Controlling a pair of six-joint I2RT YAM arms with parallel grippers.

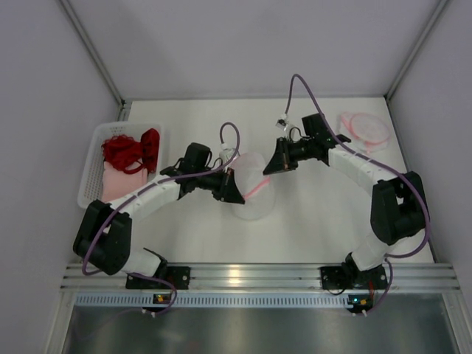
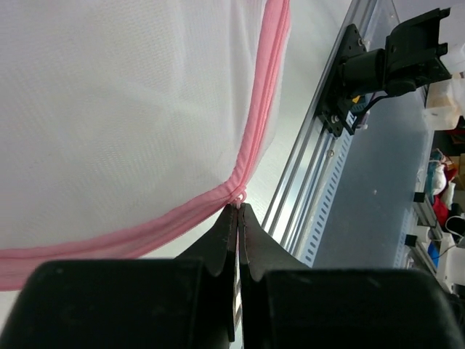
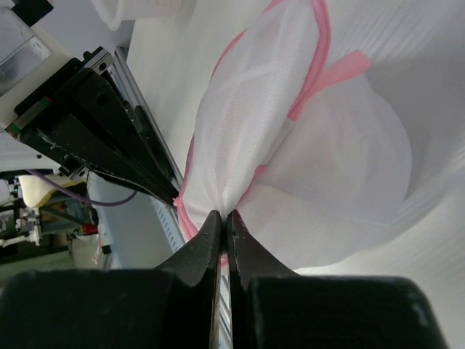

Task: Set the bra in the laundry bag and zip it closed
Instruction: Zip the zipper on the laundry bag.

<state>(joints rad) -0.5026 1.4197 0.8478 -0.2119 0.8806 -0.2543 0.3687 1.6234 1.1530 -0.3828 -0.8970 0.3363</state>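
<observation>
The left end effector (image 2: 238, 209) pinches the laundry bag (image 2: 123, 109) by its pink trim (image 2: 259, 120); the right end effector (image 3: 224, 218) pinches its mesh (image 3: 334, 167). Limp, slippery netting: the trim likely grips best.

A white table (image 1: 310, 228) stands between pale grey walls (image 1: 44, 74), aluminium rail (image 1: 251, 276) along its near edge.

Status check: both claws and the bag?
Left claw shut on pink trim of laundry bag. Right claw shut on its mesh. Red bra in basket, not bagged.

Laundry bag (image 1: 254, 203) hangs centred over surface (image 1: 317, 221), left gripper (image 1: 239, 195) and right gripper (image 1: 268, 170) at its edges. Red bra (image 1: 133, 150) sits in basket (image 1: 88, 173), far left.
</observation>
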